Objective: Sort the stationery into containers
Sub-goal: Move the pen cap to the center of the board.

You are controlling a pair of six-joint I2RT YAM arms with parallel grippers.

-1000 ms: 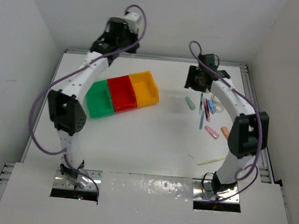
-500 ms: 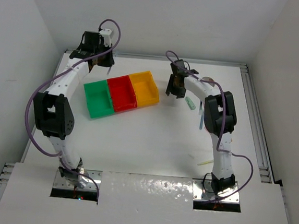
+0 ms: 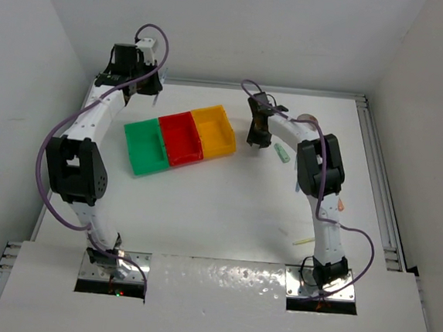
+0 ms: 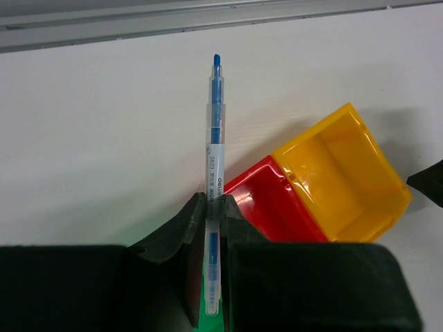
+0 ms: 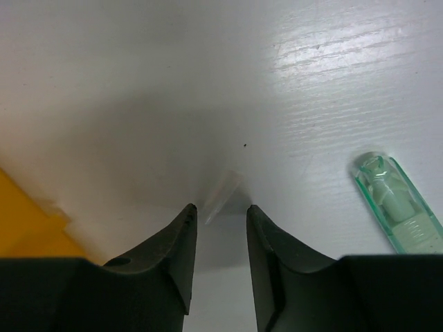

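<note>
My left gripper (image 4: 213, 200) is shut on a thin blue pen (image 4: 215, 138) that sticks out past its fingertips. It hangs over the back left of the table (image 3: 226, 197), behind the green (image 3: 147, 148), red (image 4: 277, 207) and yellow (image 4: 339, 173) containers. My right gripper (image 5: 220, 207) is open and low over the table just right of the yellow container (image 3: 213, 130). A small clear cap (image 5: 223, 192) lies just beyond its tips, touching neither. A pale-green stick (image 5: 398, 204) lies to its right. The other stationery is mostly hidden behind the right arm.
A thin yellow pen (image 3: 304, 241) lies near the right arm's base. A raised rail (image 4: 208, 21) runs along the table's back edge, and grey walls close in both sides. The right arm's upper links stand over the right part of the table.
The right gripper swung left from the stationery pile to beside the yellow container, and its jaws narrowed. The left gripper carried the blue pen left toward the back left corner.
</note>
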